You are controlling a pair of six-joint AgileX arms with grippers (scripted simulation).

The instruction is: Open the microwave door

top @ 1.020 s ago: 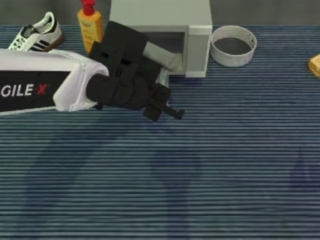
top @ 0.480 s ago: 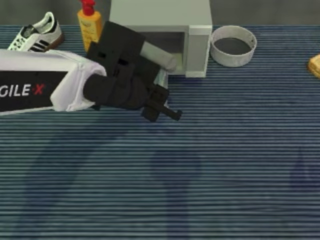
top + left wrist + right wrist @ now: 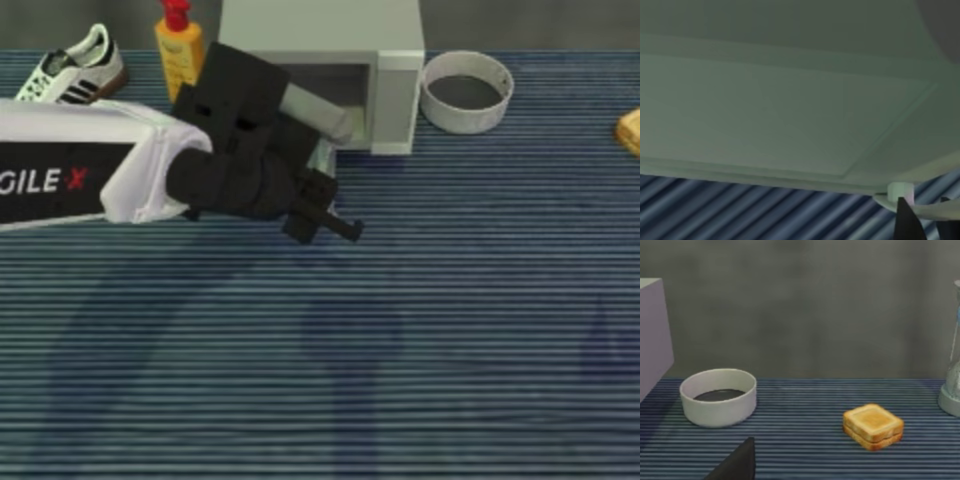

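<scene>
flanking microwave door (image 3: 325,150): bottle (image 3: 180,50), bowl (image 3: 466,90).

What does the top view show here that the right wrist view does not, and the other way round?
Only the top view shows the left arm reaching to the microwave, its door swung open, plus a sneaker and a yellow bottle. Only the right wrist view shows a glass vessel at its edge and the toast whole. Both share the ring-shaped bowl, the striped table and part of the microwave's body.
</scene>
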